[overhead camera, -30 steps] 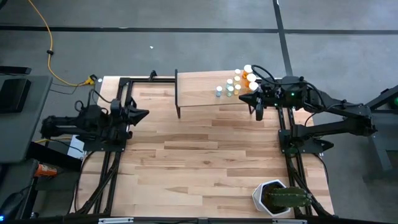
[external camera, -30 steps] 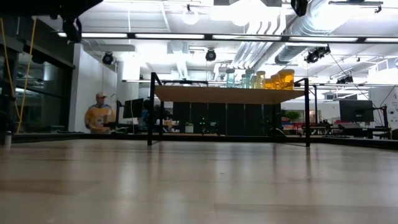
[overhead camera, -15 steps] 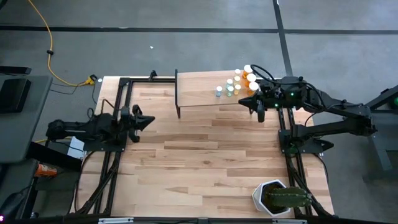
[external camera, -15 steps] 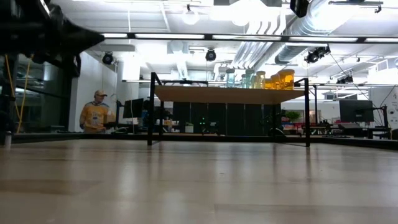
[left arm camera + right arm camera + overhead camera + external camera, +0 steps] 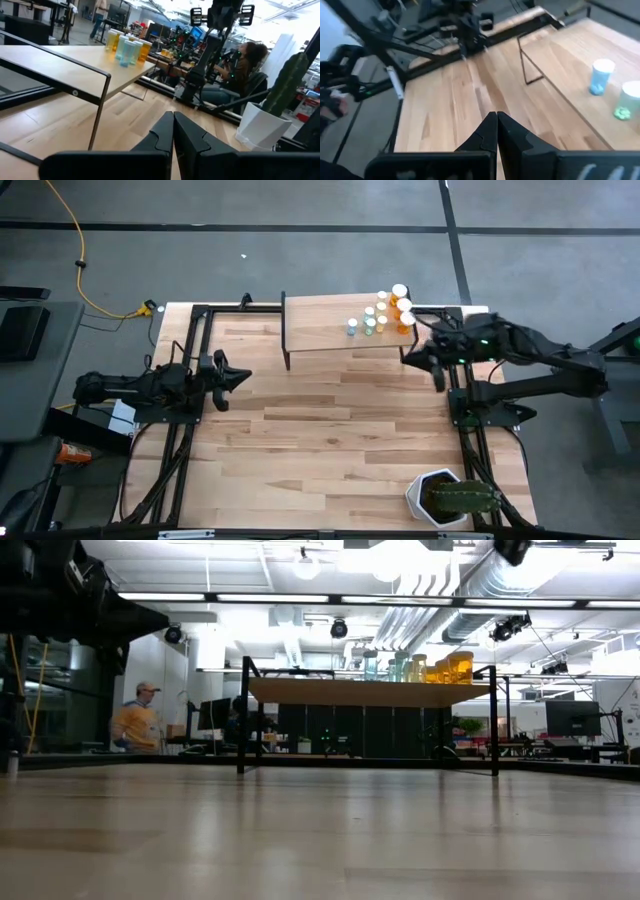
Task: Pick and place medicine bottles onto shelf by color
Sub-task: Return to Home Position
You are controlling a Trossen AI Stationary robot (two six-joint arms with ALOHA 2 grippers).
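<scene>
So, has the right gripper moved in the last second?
Yes. In the high view the right gripper has drawn back from the shelf, away from the bottles, toward the picture's right.

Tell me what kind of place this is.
Probably a robotics lab in an open industrial hall: bare silver ceiling ducts, a dark desk monitor, and dark jointed robot arms.

Medicine bottles (image 5: 418,668) gathered at the right end of the shelf (image 5: 320,320)

The shelf, a light-wood board on thin black legs, stands at the far edge of the table (image 5: 330,430). The bottles stand upright on it in one tight cluster, all with white caps: a pale blue bottle (image 5: 352,328) nearest the middle of the board, green bottles (image 5: 369,325) beside it, orange bottles (image 5: 402,305) toward the right end.
</scene>
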